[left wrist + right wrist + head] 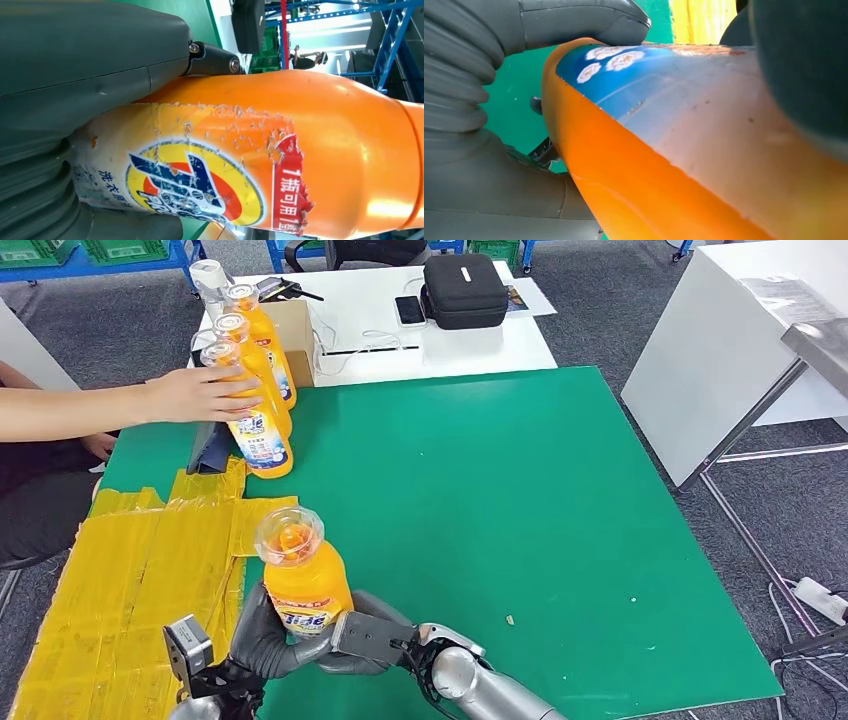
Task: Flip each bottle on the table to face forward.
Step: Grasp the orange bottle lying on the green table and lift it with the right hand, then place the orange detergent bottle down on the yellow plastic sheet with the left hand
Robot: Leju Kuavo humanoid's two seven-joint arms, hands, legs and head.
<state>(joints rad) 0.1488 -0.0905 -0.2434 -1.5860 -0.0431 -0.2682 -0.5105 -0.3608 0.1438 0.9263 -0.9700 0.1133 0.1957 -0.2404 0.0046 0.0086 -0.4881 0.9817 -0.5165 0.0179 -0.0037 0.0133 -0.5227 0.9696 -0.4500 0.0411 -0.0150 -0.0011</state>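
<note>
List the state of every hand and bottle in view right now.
Left hand: grips the near detergent bottle.
Right hand: holds the same bottle.
Near detergent bottle: upright, capped, held by both hands.
Row of detergent bottles: upright.
Person's hand: resting on the row.
Black case: closed.

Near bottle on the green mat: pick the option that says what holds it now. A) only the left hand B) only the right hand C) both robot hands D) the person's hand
C: in the head view the left hand and the right hand both wrap the base of the near bottle, while the person's hand rests on the row of bottles at the far corner.
</note>
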